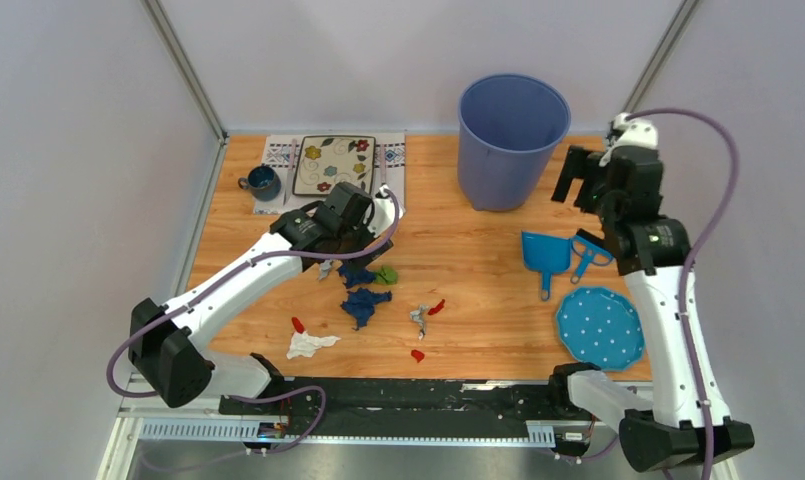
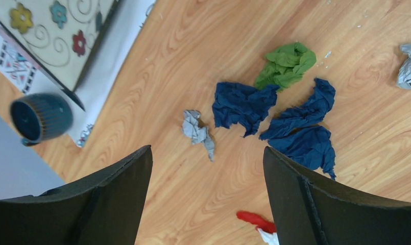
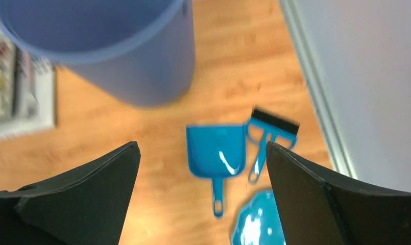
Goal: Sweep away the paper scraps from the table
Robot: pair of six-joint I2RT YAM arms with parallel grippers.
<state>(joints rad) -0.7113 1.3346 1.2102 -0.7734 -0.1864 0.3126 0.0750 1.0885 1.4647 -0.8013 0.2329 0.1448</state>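
Observation:
Several paper scraps lie in the middle of the table: dark blue ones, a green one, a grey one, red bits and a white one. My left gripper hangs open just above and behind them. In the left wrist view its open jaws frame bare wood, with a grey scrap, dark blue scraps, a green scrap and a red bit around. My right gripper is raised at the back right, open and empty.
A blue bin stands at the back. A blue dustpan and small brush lie under the right gripper, a blue polka-dot plate in front of them. A placemat with a flowered tray and a mug sit back left.

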